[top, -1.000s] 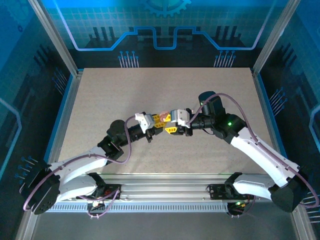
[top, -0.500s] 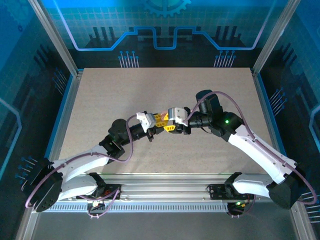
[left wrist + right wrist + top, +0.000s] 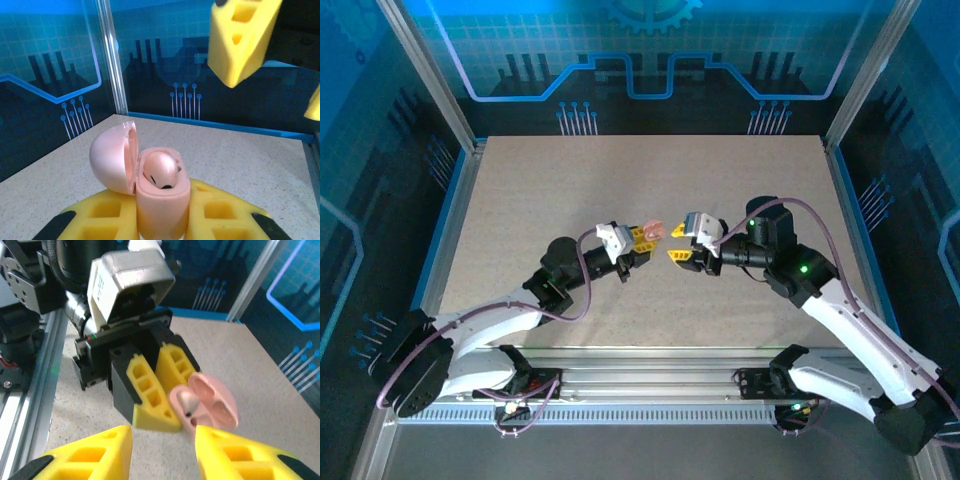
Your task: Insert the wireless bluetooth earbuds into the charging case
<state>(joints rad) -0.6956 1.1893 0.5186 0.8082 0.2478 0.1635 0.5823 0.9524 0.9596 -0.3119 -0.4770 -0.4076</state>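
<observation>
Backing right gripper (image 3: 678, 257) away from left gripper (image 3: 642, 237), jaws parted, carrying nothing. Clamping pink charging case (image 3: 162, 205) in left gripper, lid (image 3: 111, 157) hanging open, pale pink earbud (image 3: 160, 169) sitting inside. Suggesting this insertion done.

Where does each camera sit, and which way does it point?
Top external: above and behind the arms, looking down on the speckled beige table; both arms show, left end effector and right end effector facing each other.
Left wrist: on the left arm, looking along its own yellow fingers, which clamp the open pale pink plastic charging case; beyond hangs the right end effector.
Right wrist: on the right arm, looking over its own parted fingers at the left end effector.
Shared: both wrist views show that case.
</observation>
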